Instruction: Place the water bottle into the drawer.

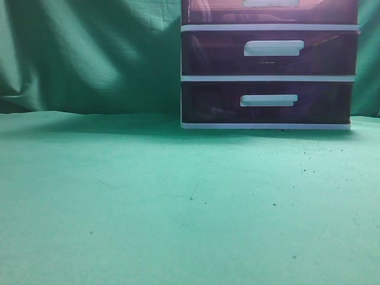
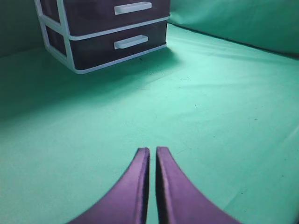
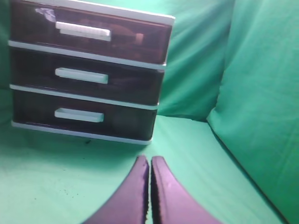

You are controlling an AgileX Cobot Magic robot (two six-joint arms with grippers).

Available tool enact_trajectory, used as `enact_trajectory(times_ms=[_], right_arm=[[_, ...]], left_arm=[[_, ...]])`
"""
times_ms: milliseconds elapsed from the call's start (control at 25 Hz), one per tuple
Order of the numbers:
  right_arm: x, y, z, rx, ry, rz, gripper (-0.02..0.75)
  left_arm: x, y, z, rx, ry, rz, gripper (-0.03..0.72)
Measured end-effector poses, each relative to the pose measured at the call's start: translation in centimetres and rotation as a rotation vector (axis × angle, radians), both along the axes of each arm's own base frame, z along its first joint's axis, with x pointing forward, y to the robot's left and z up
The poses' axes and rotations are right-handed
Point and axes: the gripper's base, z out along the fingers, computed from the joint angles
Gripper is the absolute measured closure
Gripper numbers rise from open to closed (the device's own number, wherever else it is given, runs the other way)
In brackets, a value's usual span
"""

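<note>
The drawer [image 3: 140, 39] is the top one of a white-framed unit; its front is dark and translucent, its handle [image 3: 83, 31] a white bar, and it looks closed. In the exterior view only its lower part [image 1: 208, 12] shows at the top edge. No water bottle shows in any view. My left gripper [image 2: 153, 150] is shut and empty, low over the green cloth, well short of the unit. My right gripper [image 3: 150, 158] is shut and empty, in front of the unit's right corner. Neither gripper shows in the exterior view.
Two alike drawers sit beneath: the middle drawer [image 1: 214, 53] and the bottom drawer [image 1: 208, 104], both closed; they also show in the left wrist view [image 2: 93, 18]. Green cloth [image 1: 178, 202] covers the table and hangs as a backdrop [image 3: 261, 93] behind and to the right.
</note>
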Motion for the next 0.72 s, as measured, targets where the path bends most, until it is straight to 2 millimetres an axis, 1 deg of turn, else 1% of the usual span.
enact_trajectory(times_ms=[120, 240, 400, 520, 720], right_arm=[[0.0, 0.0, -0.4, 0.034, 0.045, -0.012, 0.738], [-0.1, 0.0, -1.2, 0.078, 0.139, -0.016, 0.738], [-0.3, -0.3, -2.4, 0.168, 0.272, -0.067, 0.738], [-0.4, -0.4, -2.8, 0.186, 0.307, -0.083, 0.738], [-0.4, -0.4, -2.8, 0.197, 0.314, -0.088, 0.738]], left_arm=[[0.0, 0.0, 0.0, 0.0, 0.0, 0.0, 0.688], [0.0, 0.0, 0.0, 0.0, 0.0, 0.0, 0.688], [0.0, 0.0, 0.0, 0.0, 0.0, 0.0, 0.688], [0.0, 0.0, 0.0, 0.0, 0.0, 0.0, 0.688], [0.0, 0.0, 0.0, 0.0, 0.0, 0.0, 0.688]])
